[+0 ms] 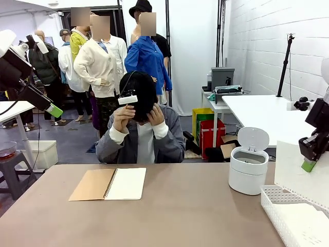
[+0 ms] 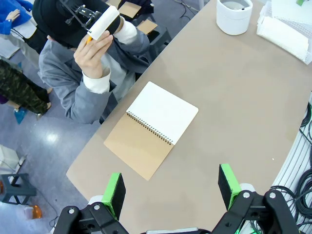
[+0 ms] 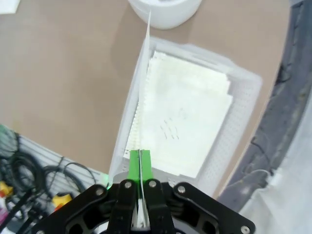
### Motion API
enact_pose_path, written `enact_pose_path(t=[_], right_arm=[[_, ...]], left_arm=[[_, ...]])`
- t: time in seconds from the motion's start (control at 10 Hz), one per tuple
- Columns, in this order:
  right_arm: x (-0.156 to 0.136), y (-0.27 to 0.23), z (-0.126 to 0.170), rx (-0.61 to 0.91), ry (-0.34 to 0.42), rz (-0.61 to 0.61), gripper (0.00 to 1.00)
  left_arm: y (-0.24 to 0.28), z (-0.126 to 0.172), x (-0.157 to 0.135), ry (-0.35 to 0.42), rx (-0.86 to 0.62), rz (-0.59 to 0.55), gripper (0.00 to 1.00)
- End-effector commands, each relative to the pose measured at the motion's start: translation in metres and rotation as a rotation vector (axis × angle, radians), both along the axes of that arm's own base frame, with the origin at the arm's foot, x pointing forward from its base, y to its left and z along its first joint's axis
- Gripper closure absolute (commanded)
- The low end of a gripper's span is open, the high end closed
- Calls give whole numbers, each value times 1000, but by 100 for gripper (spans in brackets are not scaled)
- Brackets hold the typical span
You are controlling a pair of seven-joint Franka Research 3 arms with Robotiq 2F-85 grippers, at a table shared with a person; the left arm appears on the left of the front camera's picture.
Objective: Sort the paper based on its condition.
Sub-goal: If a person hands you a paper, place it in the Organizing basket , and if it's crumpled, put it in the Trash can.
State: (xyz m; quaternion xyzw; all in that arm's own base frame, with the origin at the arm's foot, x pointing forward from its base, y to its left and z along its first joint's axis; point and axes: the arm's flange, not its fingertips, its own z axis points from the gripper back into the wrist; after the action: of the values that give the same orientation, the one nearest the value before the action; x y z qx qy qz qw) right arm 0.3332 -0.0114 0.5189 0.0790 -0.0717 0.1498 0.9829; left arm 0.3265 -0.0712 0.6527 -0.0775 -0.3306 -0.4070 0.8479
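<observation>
Pinching paper [image 3: 145, 73] edge-on, right gripper [image 3: 140, 158] closed; left gripper [image 2: 171, 187] wide open.

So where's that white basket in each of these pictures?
Front view: the basket is in the bottom right corner, on the table's right end.
Left wrist view: the basket is in the top right corner.
Right wrist view: the basket is in the middle, seen from above, with paper sheets lying in it.
Shared landmark: the round white bin stands right beside it.
</observation>
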Motion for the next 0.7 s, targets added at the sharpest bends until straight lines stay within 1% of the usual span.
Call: enact_pose_path(t=[0.0,0.1,0.3,0.6], right_arm=[[-3,0,-16,20,-3,-14,100],[-2,-1,-20,28,-12,-15,100],[-8,0,-29,38,1,-29,100],[-12,1,-38,71,-13,-44,100]], left_arm=[[1,0,0,0,-5,1,0],[1,0,0,0,-5,1,0],[1,0,0,0,-5,1,0],[1,0,0,0,-5,1,0]])
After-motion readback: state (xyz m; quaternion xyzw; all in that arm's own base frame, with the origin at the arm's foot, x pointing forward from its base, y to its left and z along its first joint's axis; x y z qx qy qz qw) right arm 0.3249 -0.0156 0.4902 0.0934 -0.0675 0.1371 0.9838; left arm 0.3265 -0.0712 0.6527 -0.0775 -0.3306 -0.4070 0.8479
